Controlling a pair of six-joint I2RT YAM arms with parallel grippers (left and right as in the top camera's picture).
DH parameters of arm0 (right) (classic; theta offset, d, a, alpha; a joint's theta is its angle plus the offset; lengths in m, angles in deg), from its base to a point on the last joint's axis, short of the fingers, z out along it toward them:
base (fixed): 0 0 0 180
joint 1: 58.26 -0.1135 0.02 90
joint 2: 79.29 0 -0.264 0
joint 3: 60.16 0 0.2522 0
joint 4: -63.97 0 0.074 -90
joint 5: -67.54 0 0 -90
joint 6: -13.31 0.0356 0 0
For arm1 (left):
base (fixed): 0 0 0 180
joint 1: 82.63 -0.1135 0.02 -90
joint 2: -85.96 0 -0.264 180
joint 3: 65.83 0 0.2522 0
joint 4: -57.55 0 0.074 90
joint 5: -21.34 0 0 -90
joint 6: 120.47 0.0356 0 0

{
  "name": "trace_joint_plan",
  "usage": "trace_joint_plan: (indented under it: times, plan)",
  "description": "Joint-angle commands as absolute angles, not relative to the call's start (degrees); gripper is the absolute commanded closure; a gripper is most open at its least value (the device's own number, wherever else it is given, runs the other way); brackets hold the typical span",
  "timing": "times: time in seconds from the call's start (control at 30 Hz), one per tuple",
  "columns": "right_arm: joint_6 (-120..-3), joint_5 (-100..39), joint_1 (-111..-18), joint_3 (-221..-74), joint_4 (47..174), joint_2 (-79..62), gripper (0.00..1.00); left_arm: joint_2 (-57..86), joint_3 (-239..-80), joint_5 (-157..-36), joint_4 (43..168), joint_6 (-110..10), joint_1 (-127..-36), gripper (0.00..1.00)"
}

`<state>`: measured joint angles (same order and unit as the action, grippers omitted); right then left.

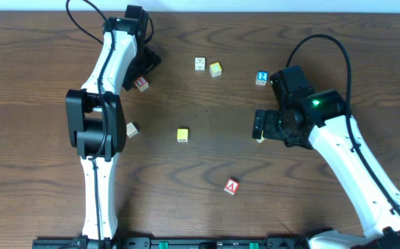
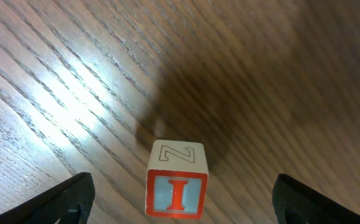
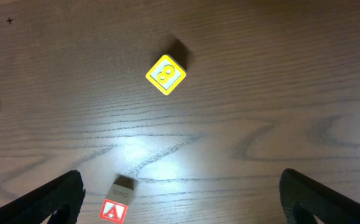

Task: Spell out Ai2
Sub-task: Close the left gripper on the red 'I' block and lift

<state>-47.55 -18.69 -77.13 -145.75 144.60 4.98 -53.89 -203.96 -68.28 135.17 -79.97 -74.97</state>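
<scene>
Centrally, I block (image 2: 175,186), between spread left pincer (image 2: 181,202)

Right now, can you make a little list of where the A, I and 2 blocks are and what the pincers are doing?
left pincer: open
right pincer: open, empty
I block: between the left pincer's fingers, not touched
A block: low middle in the overhead view, free
2 block: upper right, free
</scene>
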Motion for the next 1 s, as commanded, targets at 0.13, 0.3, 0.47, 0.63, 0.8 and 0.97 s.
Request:
trace_joint_plan:
  times: [0.13, 0.3, 0.47, 0.63, 0.8, 0.97]
  plan:
    - [-46.7, -17.8, -77.1, -146.3, 144.9, 4.3, 0.01, -54.4, -200.4, -68.1, 134.4, -80.6, -75.1, 0.1]
    - [-46.7, -17.8, -77.1, -146.3, 145.1, 4.3, 0.01, -54.4, -200.1, -68.2, 133.6, -80.2, -75.1, 0.34]
    - [-46.7, -17.8, -77.1, -146.3, 145.3, 4.3, 0.01, -54.4, -200.1, -68.3, 133.6, -79.5, -75.1, 0.57]
    - [-46.7, -17.8, -77.1, -146.3, 145.5, 4.3, 0.01, -54.4, -200.1, -68.3, 134.5, -78.7, -75.1, 0.72]
    - [-46.7, -17.8, -77.1, -146.3, 145.5, 4.3, 0.01, -54.4, -200.1, -68.4, 135.0, -76.4, -74.4, 0.76]
    - [-46.8, -17.7, -77.1, -146.3, 145.4, 4.3, 0.01, -54.4, -200.1, -68.5, 133.8, -65.8, -71.2, 0.78]
